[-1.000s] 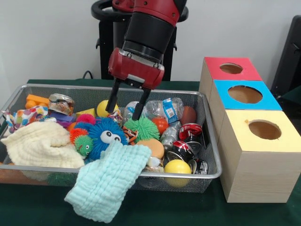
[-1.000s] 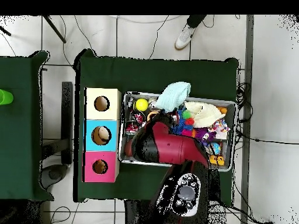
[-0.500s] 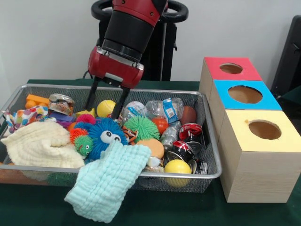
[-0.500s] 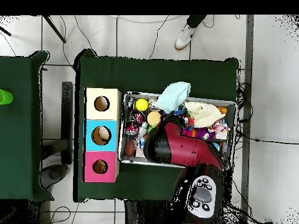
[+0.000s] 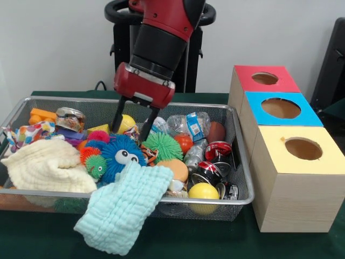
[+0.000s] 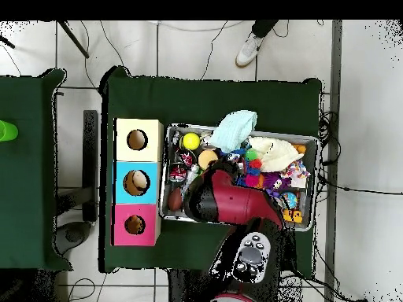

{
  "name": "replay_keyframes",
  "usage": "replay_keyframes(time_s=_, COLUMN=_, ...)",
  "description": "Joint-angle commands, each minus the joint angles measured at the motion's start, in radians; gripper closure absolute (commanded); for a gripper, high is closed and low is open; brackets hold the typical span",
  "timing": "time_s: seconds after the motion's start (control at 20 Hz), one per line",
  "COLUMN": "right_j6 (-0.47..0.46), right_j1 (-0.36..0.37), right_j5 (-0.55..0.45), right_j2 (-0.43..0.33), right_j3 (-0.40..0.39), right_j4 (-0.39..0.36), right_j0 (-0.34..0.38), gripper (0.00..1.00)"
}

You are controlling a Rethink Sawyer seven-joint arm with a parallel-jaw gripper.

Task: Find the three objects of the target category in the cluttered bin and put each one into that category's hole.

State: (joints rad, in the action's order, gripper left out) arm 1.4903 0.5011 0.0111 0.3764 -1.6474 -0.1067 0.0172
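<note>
Arm's swung back right since the last frame, and the red gripper point(image 5: 131, 127) now hangs over the bin's back middle, fingers spread, holding nothing. Nearest the camera, a mint-green waffle cloth point(image 5: 125, 208) droops over the silver wire-mesh bin point(image 5: 243, 178) rim. Behind it a blue fuzzy googly-eyed toy point(image 5: 122, 156), then a yellow ball point(image 5: 124, 122) between the fingers. Red-faced box's round hole point(image 5: 264, 78) sits far right, well apart.

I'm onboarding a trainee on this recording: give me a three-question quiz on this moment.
1. True or false: the gripper holds a can.
2. Which box face is nearest the front camera? A red B blue C yellow
3. Fill in: the cloth draped over the bin's near rim is pale ____.

Key: 1 false, its fingers are open and empty over the toys. 2 C, the yellow-faced box. 3 blue, the blue cloth.
</note>
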Motion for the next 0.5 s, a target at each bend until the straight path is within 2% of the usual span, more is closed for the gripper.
replay_keyframes(time_s=0.05, right_j6=0.250, right_j1=-0.064, right_j5=0.087, right_j2=-0.001, right_j3=-0.027, right_j4=0.065, right_j0=-0.049, gripper=0.00)
replay_keyframes(time_s=0.5, right_j6=0.247, right_j1=-0.073, right_j5=0.100, right_j2=-0.001, right_j3=-0.030, right_j4=0.090, right_j0=-0.059, gripper=0.00)
